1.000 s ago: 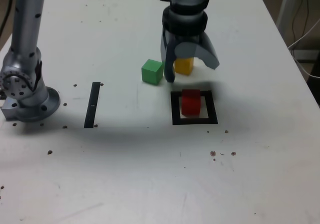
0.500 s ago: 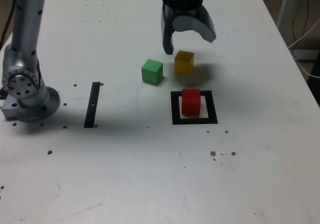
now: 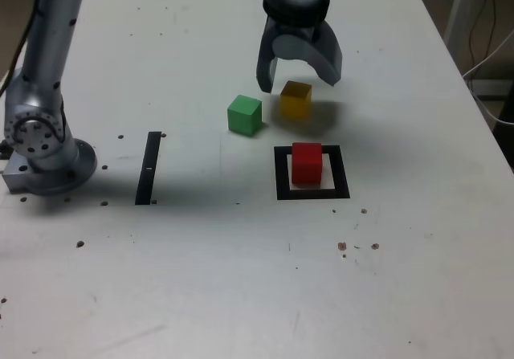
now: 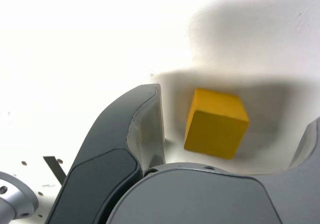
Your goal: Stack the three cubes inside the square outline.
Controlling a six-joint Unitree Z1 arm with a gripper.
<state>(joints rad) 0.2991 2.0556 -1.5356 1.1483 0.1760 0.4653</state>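
White tabletop, scattered with small dark specks, spreads across the exterior view. At that view's left stands the arm's round base, and next comes a thin black strip, lying flat and well apart from the cubes. Neither looks likely to hinder the work.

Further right sits the green cube, outside the outline and unstacked. Beside it, with a gap between, the yellow cube also rests on the table, waiting its turn. Over the yellow one hangs the gripper, its jaws spread wide with nothing between them; the wrist view shows ample room around that cube. The green neighbour seems the one thing a finger might brush on the way down.

Nearer the camera, the red cube sits inside the square outline, a ready base. One cube is thus placed; yellow and green remain to be stacked. Off the table's right edge hangs a pale cable, out of the way.
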